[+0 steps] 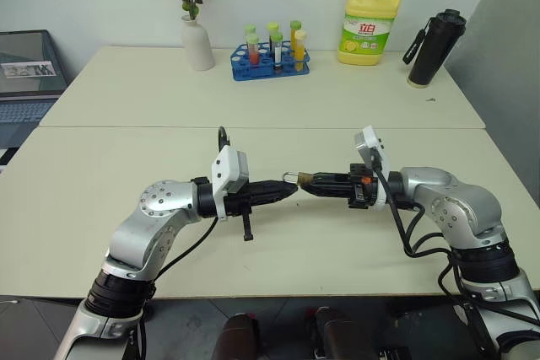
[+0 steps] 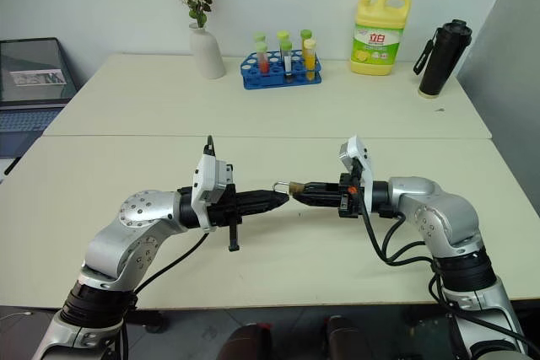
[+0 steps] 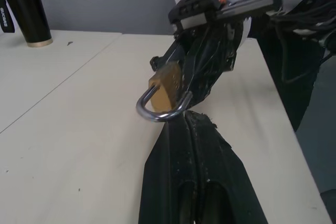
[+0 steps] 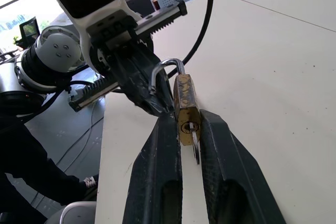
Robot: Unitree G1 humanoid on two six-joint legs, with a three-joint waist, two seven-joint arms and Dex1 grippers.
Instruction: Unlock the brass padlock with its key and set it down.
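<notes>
The left gripper [image 1: 291, 190] reaches in from nine o'clock, jaws shut and empty, its tip at the shackle. The brass padlock [image 4: 186, 109] hangs in mid-air above the table [image 1: 126, 183], pinched in the right gripper [image 1: 305, 183] at three o'clock, long axis level, shackle pointing left. The key [image 4: 194, 142] sits in the keyhole. Bare table lies below for setting down.

Two black fingers [image 4: 220, 156] of the right gripper [image 4: 186, 145] squeeze the brass padlock [image 4: 185, 106] from both sides. The key [image 4: 194, 142] sticks out of the keyhole in its bottom. The silver loop on top has one end lifted free. The left gripper [image 4: 157, 100] is shut, its tip at that loop. Below lies the pale surface [image 4: 262, 66].
</notes>
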